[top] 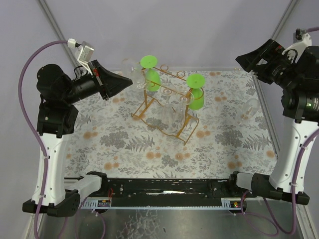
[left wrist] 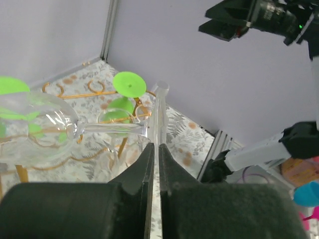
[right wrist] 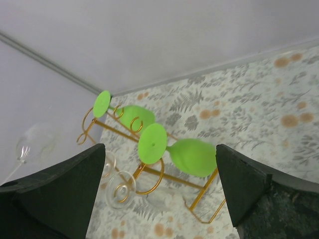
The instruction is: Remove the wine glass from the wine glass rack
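Note:
The golden wire wine glass rack (top: pixel 142 106) stands at the middle back of the table, also in the right wrist view (right wrist: pixel 185 182) and the left wrist view (left wrist: pixel 75 94). Two green glasses (top: pixel 195 92) and clear glasses (top: pixel 172 113) hang on it. My left gripper (top: pixel 130 79) is at the rack's left end, raised, shut on the edge-on foot (left wrist: pixel 159 114) of a clear wine glass (left wrist: pixel 45 129). That glass (top: pixel 133 67) lies sideways in the air beside the rack. My right gripper (top: pixel 244 59) is open, high at the far right, with nothing between its fingers (right wrist: pixel 65 189).
A faint clear glass (top: pixel 250 110) seems to lie on the floral cloth right of the rack. Grey walls and frame posts (top: pixel 56 22) close the back and sides. The black base rail (top: pixel 164 189) runs along the near edge.

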